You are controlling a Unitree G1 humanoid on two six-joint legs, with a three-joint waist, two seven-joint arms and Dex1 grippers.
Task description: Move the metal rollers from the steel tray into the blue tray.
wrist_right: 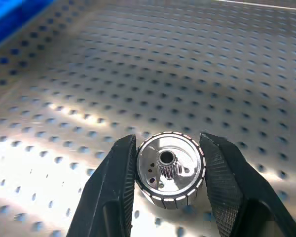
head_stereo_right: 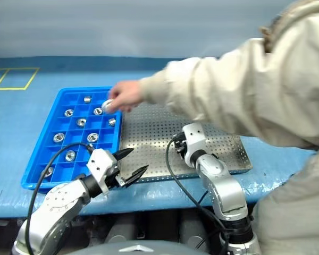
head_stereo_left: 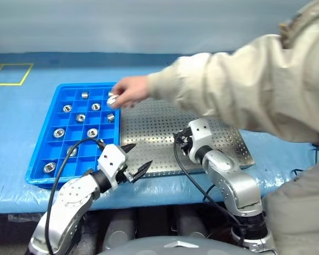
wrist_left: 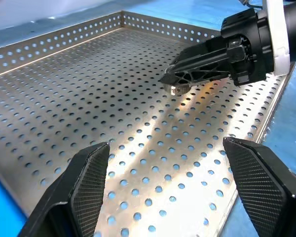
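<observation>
- Rollers [head_stereo_left: 92,133] lay scattered through the compartments of the blue tray [head_stereo_left: 42,141], one to a cell, about nine of them visible, on the robot's left side of the table [head_stereo_left: 21,111].
- Beside it, touching along its right edge, sat the steel tray [head_stereo_left: 165,127], its perforated floor bare apart from what the right gripper carried.
- The right gripper [wrist_right: 168,170] was pinched on one metal roller [wrist_right: 171,170], a finger pressed against each side of its ribbed rim, the hollow centre facing the wrist camera.
- That roller [wrist_left: 180,89] sat at the fingertips low over the steel tray's floor; whether it touched the floor could not be told.
- In the head views the right gripper [head_stereo_left: 183,141] was over the middle of the steel tray, pointing toward the blue tray.
- The left gripper [head_stereo_left: 135,159] hung with its fingers spread wide and nothing between them, at the steel tray's near edge, close to the near right corner of the blue tray.
- From the left wrist, its two fingers [wrist_left: 86,182] framed the perforated floor with the right gripper ahead of them.
- A person's hand [head_stereo_left: 128,91] reached in from the right, in a pale sleeve [head_stereo_left: 228,90], above the far right corner of the blue tray, holding a shiny roller [head_stereo_left: 112,99] at its fingertips.
</observation>
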